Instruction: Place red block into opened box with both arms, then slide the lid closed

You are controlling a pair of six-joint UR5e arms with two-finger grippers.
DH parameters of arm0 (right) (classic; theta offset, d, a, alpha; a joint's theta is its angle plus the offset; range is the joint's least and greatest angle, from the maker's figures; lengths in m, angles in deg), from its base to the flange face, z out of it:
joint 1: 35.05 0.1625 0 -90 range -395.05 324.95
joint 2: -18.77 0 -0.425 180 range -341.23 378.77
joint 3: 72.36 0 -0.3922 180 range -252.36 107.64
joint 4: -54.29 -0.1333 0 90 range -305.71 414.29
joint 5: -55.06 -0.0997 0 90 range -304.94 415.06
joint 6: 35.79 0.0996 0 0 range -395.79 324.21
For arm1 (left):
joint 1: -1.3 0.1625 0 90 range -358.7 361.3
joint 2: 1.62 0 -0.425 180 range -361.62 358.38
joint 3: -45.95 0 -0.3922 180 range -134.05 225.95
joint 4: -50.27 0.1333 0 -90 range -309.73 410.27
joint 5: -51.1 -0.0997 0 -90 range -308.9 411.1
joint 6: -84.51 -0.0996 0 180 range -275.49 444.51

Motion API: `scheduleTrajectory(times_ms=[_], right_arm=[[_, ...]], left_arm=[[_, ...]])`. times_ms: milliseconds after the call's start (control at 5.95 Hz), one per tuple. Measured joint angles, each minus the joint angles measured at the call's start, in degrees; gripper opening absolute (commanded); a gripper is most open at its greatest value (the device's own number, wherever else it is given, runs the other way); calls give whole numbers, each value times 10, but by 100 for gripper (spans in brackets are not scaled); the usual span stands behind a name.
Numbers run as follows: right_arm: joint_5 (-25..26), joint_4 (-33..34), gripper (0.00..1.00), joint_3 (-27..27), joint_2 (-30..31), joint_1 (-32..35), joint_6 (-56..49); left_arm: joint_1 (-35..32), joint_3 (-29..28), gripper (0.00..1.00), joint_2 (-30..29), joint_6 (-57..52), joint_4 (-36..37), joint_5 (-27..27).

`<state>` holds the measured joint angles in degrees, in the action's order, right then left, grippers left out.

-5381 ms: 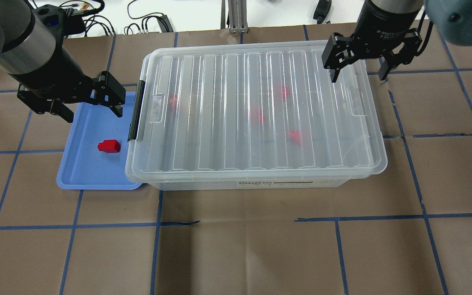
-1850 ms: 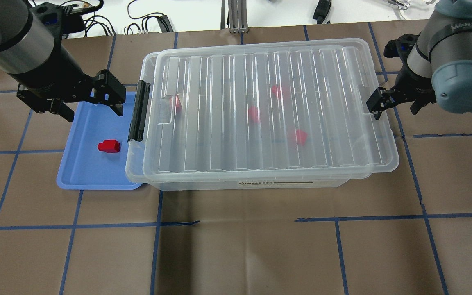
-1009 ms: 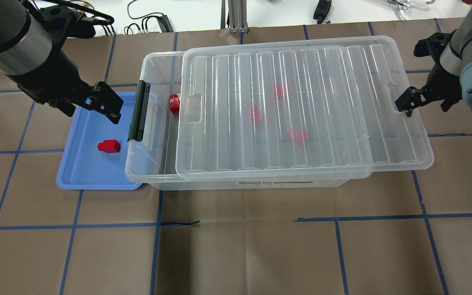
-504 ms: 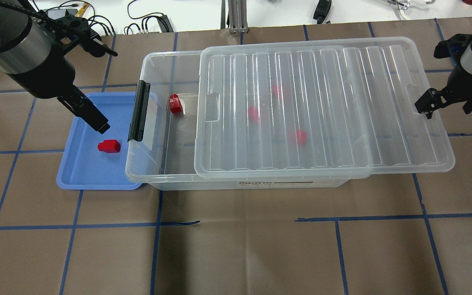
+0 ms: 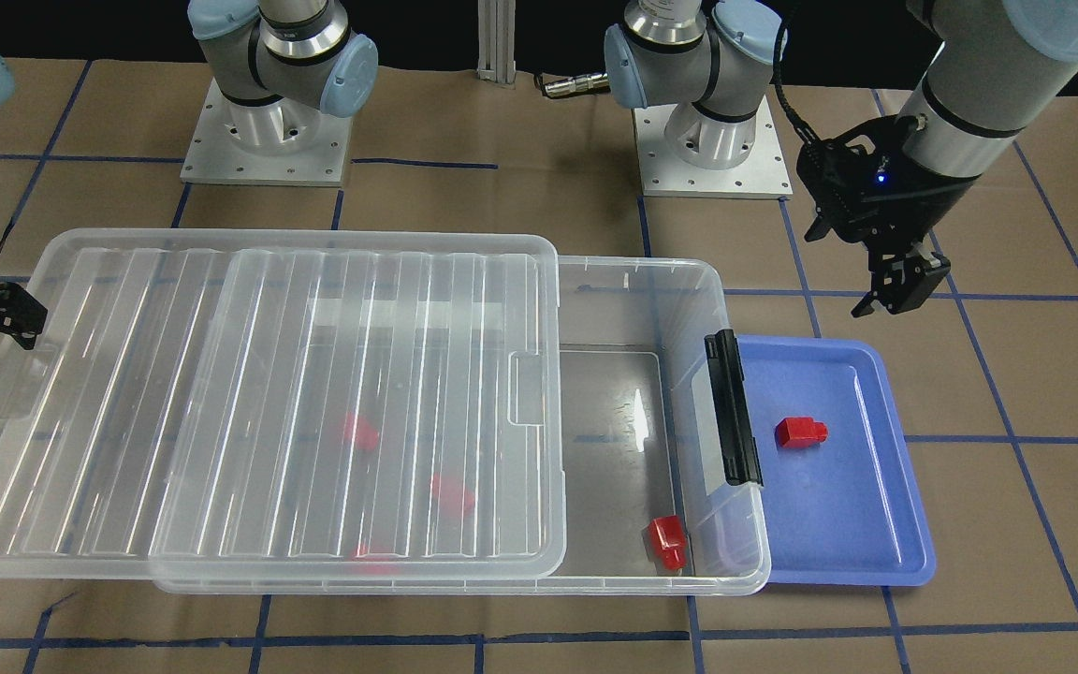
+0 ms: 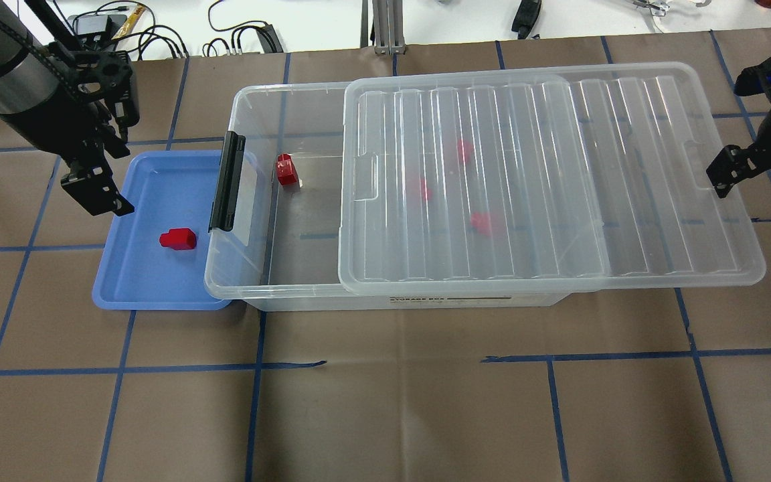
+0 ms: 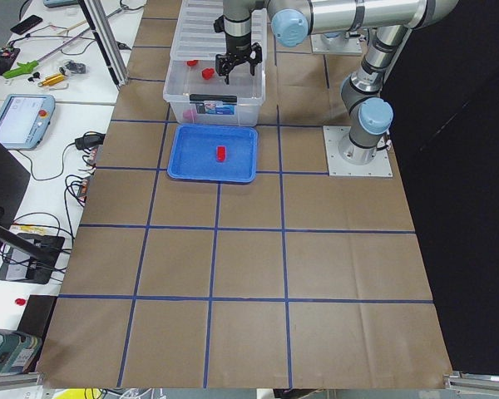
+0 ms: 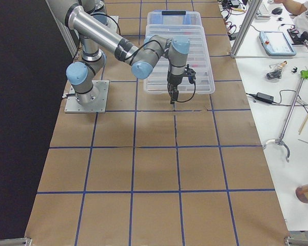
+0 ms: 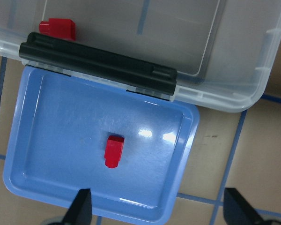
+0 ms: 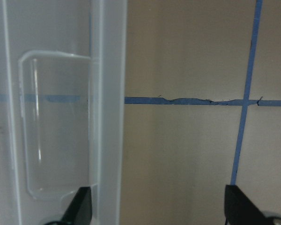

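Slid further right, lid (image 6: 553, 181) uncovers more box (image 6: 305, 254) — label (image 6: 449, 299) "STORAGE BOX" — left and right jaws spread.

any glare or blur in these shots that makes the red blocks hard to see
Overhead exterior: three blocks under the lid look pale and smeared through its ribs; the uncovered block in the box is crisp. Front-facing: white glare on the box floor. Left wrist: two bright spots on the blue tray beside the red block, which is sharp. Right wrist: lid edge soft.
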<state>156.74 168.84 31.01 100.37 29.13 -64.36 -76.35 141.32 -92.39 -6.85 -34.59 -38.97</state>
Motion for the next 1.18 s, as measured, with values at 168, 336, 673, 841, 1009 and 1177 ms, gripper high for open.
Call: scheduleTrajectory(times_ms=[168,336,673,841,1009,1177], right_arm=[[10,2,100,-1,3,-5,-1],[18,1,100,-4,7,-7,0],[32,-50,100,-38,31,-2,21],[32,-112,100,-66,48,11,57],[20,-169,100,-94,61,38,98],[-11,-219,100,-125,68,73,146]], left_arm=[[7,1,98,-29,-65,23,-1],[10,6,98,-56,-95,49,-1],[33,61,98,-87,-112,133,-1],[44,97,98,-98,-123,193,-1],[47,120,98,-117,-131,246,0],[48,129,98,-144,-134,282,0]])
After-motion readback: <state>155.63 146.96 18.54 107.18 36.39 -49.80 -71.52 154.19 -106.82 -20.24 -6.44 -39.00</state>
